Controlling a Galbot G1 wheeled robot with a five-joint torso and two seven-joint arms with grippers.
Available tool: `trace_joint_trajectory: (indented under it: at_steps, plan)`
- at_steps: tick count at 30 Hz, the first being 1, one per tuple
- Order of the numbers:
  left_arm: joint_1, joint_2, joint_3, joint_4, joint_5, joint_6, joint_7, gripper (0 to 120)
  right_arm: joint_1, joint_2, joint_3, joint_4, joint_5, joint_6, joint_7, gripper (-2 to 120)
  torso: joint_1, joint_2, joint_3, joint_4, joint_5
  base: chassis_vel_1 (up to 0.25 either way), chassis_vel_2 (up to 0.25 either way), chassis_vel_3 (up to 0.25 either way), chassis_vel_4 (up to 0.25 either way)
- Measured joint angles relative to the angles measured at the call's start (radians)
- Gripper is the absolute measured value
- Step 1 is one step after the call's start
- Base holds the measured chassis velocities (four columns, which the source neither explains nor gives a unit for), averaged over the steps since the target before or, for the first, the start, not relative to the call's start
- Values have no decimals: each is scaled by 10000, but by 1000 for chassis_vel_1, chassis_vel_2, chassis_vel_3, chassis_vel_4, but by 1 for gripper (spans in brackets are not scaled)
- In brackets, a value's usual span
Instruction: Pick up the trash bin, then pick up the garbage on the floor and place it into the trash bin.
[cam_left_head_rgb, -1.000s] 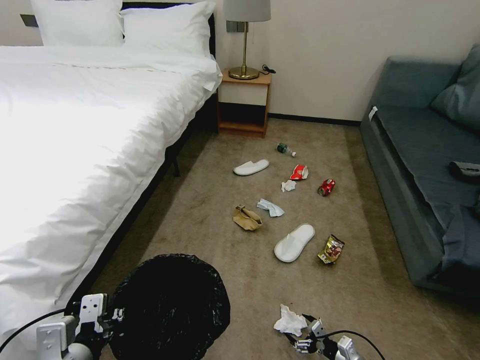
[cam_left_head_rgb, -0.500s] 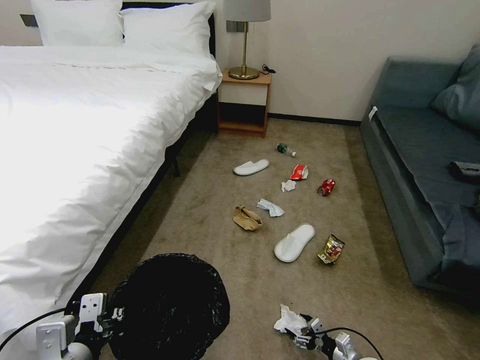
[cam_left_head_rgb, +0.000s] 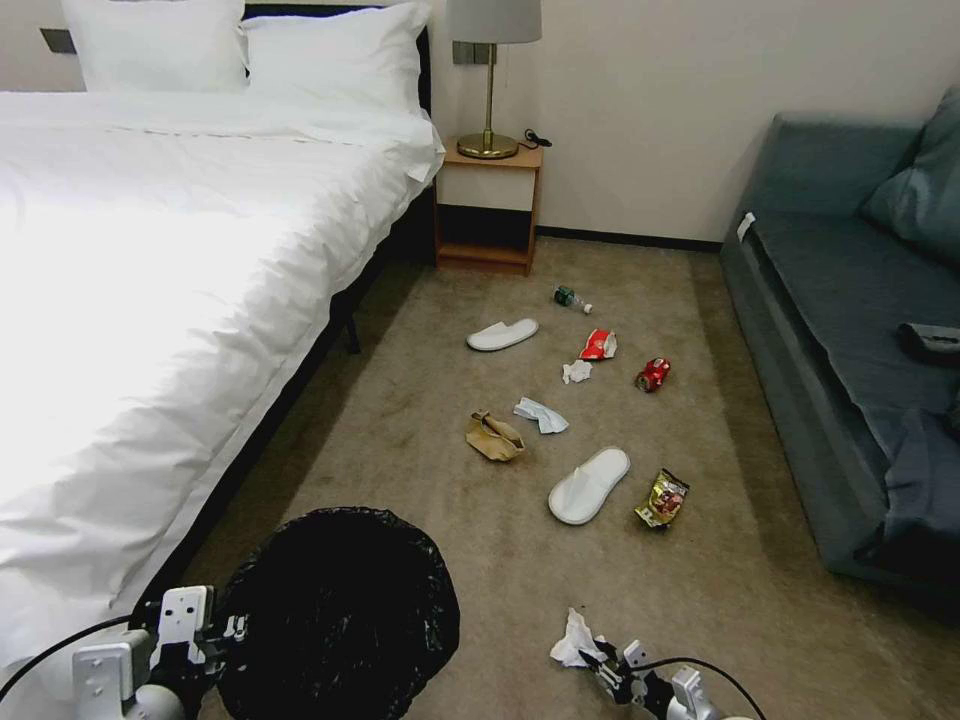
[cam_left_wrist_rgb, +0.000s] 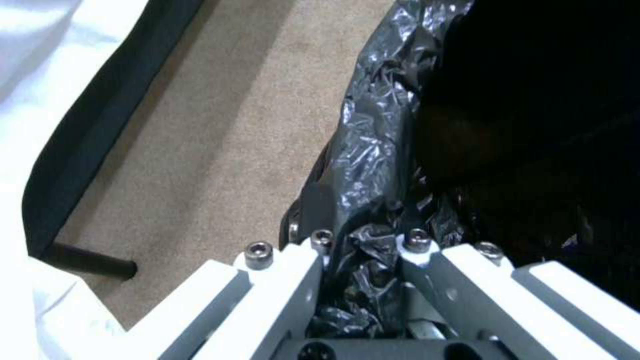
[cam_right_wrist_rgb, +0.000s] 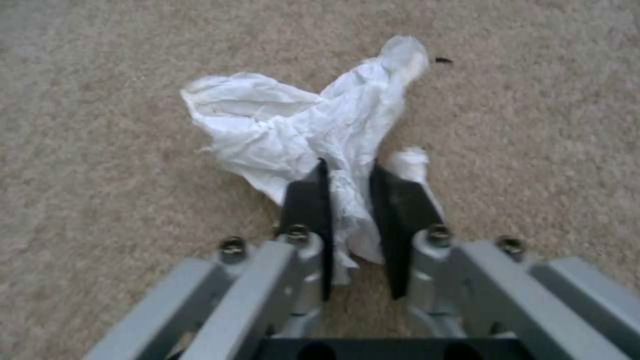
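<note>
The black trash bin (cam_left_head_rgb: 340, 610) with its crinkled bag (cam_left_wrist_rgb: 380, 145) hangs at the lower left of the head view. My left gripper (cam_left_head_rgb: 232, 630) is shut on its rim (cam_left_wrist_rgb: 363, 250). At the bottom centre, my right gripper (cam_left_head_rgb: 597, 657) is closing on a crumpled white tissue (cam_left_head_rgb: 573, 638); its black pads (cam_right_wrist_rgb: 308, 200) close around the tissue (cam_right_wrist_rgb: 287, 125) just above the carpet. More garbage lies farther off: a white slipper (cam_left_head_rgb: 588, 485), a snack wrapper (cam_left_head_rgb: 662, 498), a tan paper bag (cam_left_head_rgb: 493, 437), tissues (cam_left_head_rgb: 541, 415), a red wrapper (cam_left_head_rgb: 598, 345), a red can (cam_left_head_rgb: 652, 374), a green bottle (cam_left_head_rgb: 570, 297), and another slipper (cam_left_head_rgb: 501, 334).
A white bed (cam_left_head_rgb: 150, 300) runs along the left, its dark frame close to the bin. A grey-blue sofa (cam_left_head_rgb: 850, 330) lines the right. A wooden nightstand (cam_left_head_rgb: 488, 200) with a lamp stands at the far wall. Open carpet lies between bed and sofa.
My right gripper has nearly closed on the white tissue, which is now bunched narrower between the pads. The left gripper and bin have stayed put.
</note>
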Motion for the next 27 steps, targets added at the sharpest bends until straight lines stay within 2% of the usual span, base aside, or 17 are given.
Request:
trace_joint_trajectory:
  at_steps: [1, 2, 3, 16, 21, 23, 27]
  plan:
    - [3, 18, -12, 0, -1, 0, -1, 2, 29, 15, 21, -41, 55, -78, -32, 5, 0, 0, 0, 0, 0, 0, 0, 0, 0]
    - [3, 18, -12, 0, -1, 0, -1, 2, 29, 15, 21, -41, 55, -78, -32, 5, 0, 0, 0, 0, 0, 0, 0, 0, 0]
    - [8, 42, -31, 0, -5, 0, -2, 2, 52, 30, 45, -85, 122, -164, -66, 0, 0, 0, 0, 0, 1, 0, 0, 0, 0]
    - [-23, 180, -37, 0, -11, 0, -8, 2, -130, 31, 357, 58, 321, -248, -79, 0, 0, 1, 0, -1, 2, 0, 0, 0, 0]
    - [-105, 288, -76, 0, -153, 0, -22, 2, -341, -126, 651, 962, 690, -151, 16, 0, 0, 0, 0, -2, 0, 0, 0, 0, 0]
    - [-178, 445, -116, 0, -322, 0, -59, 2, -500, -327, 1070, 2009, 819, 153, 172, 0, 0, 0, 0, 1, 0, 0, 0, 0, 0]
    - [-253, 596, -118, 0, -410, 0, -41, 2, -705, -595, 1407, 3043, 1046, 206, 261, 0, 0, 0, 0, 0, 2, 0, 0, 0, 0]
